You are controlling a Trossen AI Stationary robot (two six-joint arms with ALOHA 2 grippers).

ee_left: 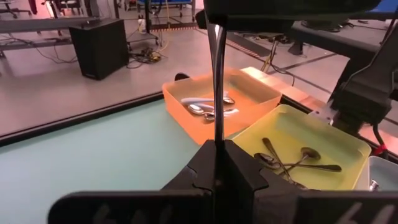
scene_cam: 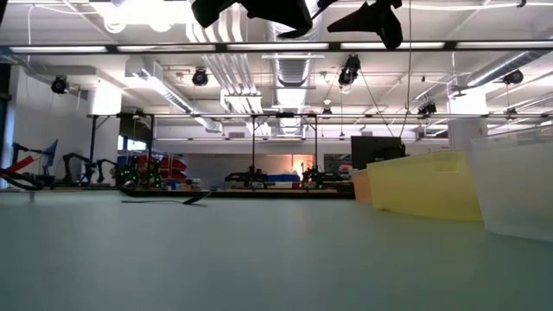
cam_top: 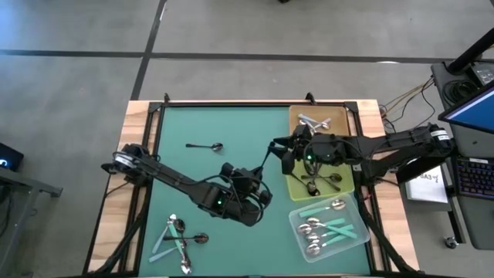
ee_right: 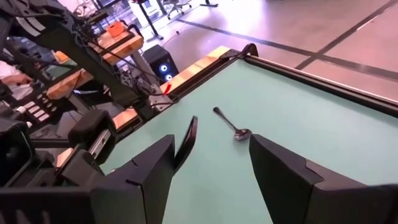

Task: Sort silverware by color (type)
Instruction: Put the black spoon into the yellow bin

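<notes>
Dark spoon (ee_left: 217, 74) stands upright in our left gripper's (ee_left: 219, 163) closed jaws, yellow tray (ee_left: 339, 144) just ahead; right gripper (ee_right: 211, 163) partly open, empty.

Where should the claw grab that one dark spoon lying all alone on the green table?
Probably the middle of the dark spoon's thin handle, coming straight down from above. It lies flat on the table, nothing near it, so the fingers could straddle the handle.

grey concrete floor (cam_top: 77, 31) — ceiling strip lights (scene_cam: 155, 47), exposed ducts (scene_cam: 216, 73).
</notes>
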